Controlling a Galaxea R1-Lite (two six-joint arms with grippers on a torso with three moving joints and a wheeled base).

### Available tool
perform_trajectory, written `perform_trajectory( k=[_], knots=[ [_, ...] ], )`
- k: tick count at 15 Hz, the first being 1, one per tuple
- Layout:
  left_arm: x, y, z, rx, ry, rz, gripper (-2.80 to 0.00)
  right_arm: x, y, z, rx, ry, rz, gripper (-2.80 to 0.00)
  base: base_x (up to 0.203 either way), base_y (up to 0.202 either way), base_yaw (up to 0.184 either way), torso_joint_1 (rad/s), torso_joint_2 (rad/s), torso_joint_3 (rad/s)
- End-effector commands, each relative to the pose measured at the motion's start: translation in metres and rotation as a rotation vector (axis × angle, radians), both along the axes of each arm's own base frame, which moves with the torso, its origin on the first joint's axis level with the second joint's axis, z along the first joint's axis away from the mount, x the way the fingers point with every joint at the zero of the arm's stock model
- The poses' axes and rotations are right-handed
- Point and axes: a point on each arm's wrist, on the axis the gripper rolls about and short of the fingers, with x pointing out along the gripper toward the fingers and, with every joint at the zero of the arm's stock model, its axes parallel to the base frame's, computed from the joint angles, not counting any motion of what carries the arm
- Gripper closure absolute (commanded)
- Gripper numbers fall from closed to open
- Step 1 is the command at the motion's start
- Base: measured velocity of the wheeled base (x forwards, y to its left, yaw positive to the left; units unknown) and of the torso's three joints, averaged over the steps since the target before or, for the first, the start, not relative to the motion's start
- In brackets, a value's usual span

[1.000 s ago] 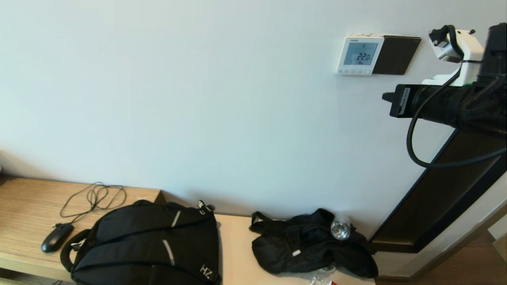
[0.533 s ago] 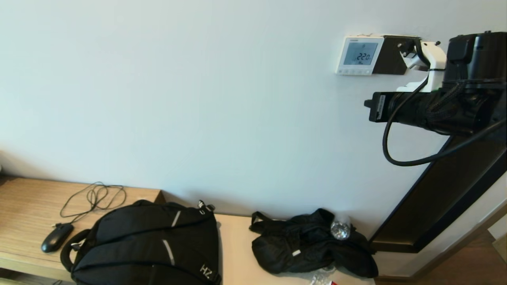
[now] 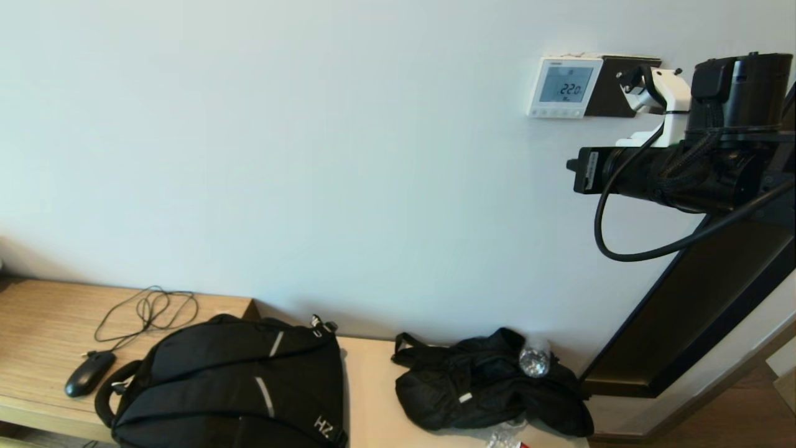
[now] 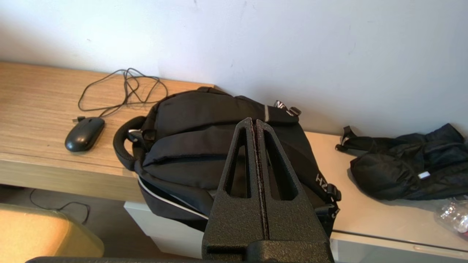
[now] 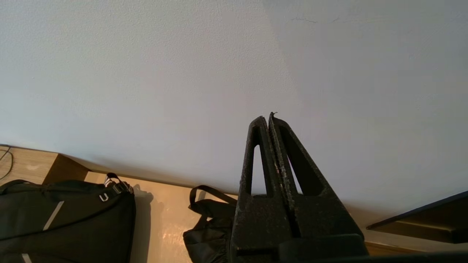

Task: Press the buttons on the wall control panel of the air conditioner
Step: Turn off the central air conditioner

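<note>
The white wall control panel (image 3: 564, 87) hangs on the wall at the upper right, its grey screen reading 22.0. The row of small white buttons (image 3: 555, 112) runs along its lower edge. My right gripper (image 3: 573, 167) is raised near the wall, just below and slightly right of the panel, not touching it. In the right wrist view the right gripper (image 5: 268, 117) is shut and empty, facing bare wall; the panel is out of that view. My left gripper (image 4: 254, 121) is shut and empty, held back from the black backpack (image 4: 204, 146).
A plain black square panel (image 3: 606, 93) sits right of the white one, partly covered by my wrist camera mount (image 3: 656, 93). Below are a wooden desk (image 3: 37, 323) with a mouse (image 3: 89, 372), the backpack (image 3: 230, 386), a black bag (image 3: 485, 386) and a dark door frame (image 3: 696, 311).
My right arm has moved left towards the panel and a little down. Its camera mount now covers part of the black panel. The left arm has not moved.
</note>
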Motion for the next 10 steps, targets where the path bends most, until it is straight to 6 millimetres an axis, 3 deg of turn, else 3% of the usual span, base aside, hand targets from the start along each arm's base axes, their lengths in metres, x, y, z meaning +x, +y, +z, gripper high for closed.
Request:
perform_trajectory(
  k=[1, 10],
  knots=[
    [0.000, 0.000, 0.000, -0.001, 0.000, 0.002, 0.00, -0.001, 0.000, 0.003, 0.003, -0.010, 0.000, 0.00, 0.000, 0.000, 0.000, 0.000, 0.00, 0.000],
    [0.000, 0.000, 0.000, -0.001, 0.000, 0.001, 0.00, 0.023, 0.010, 0.001, 0.013, -0.094, -0.068, 0.00, 0.000, 0.000, 0.000, 0.000, 0.00, 0.000]
  ],
)
